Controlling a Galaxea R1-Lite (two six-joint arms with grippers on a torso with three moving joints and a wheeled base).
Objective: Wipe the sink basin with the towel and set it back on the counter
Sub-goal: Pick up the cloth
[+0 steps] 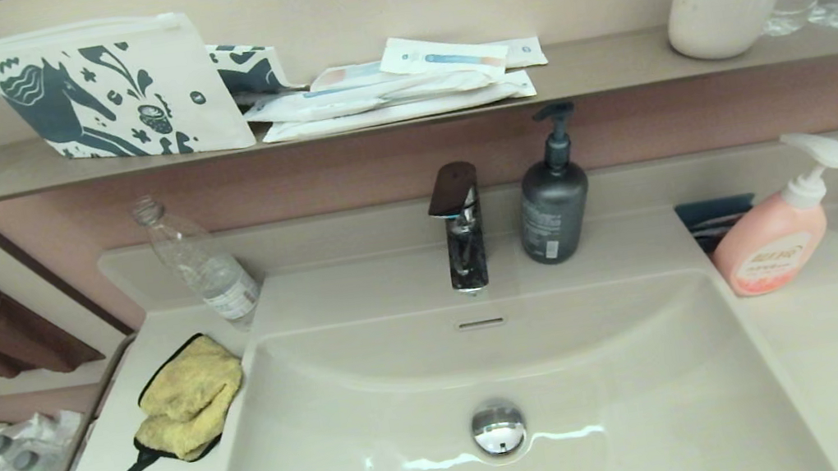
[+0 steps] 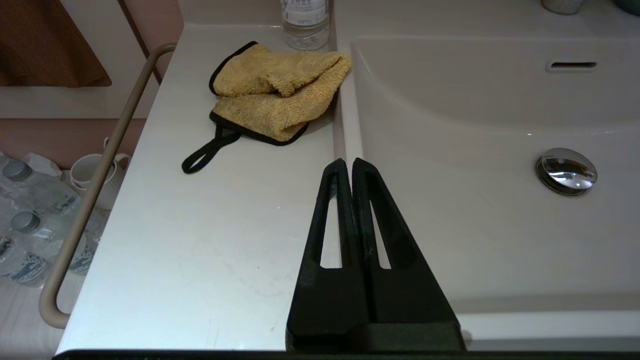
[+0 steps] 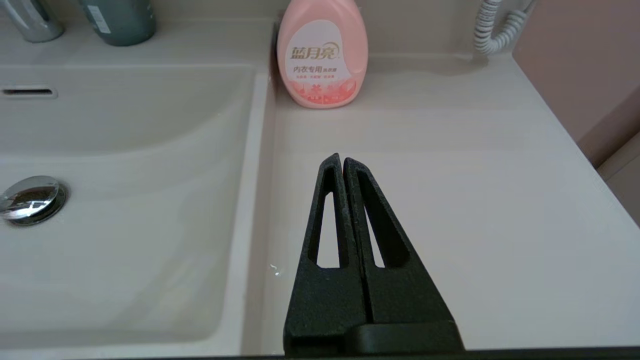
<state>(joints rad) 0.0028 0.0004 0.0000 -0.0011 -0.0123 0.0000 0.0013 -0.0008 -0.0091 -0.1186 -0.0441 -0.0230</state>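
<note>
Evenly, softly lit throughout. Bright glare streaks in the sink basin [image 1: 387, 465] around six o'clock. Shelf edges bowed by lens distortion.

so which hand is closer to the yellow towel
Left. The left hand, shut, hangs by the basin's left rim with the towel just ahead on the counter. The right hand, shut, is across the basin.

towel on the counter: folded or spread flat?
Folded, loosely. The towel lies bunched in overlapping yellow layers on the counter beside the sink basin, black loop trailing out.

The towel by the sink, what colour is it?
Mustard yellow with black edging and loop; the towel shows best in the left wrist view.
</note>
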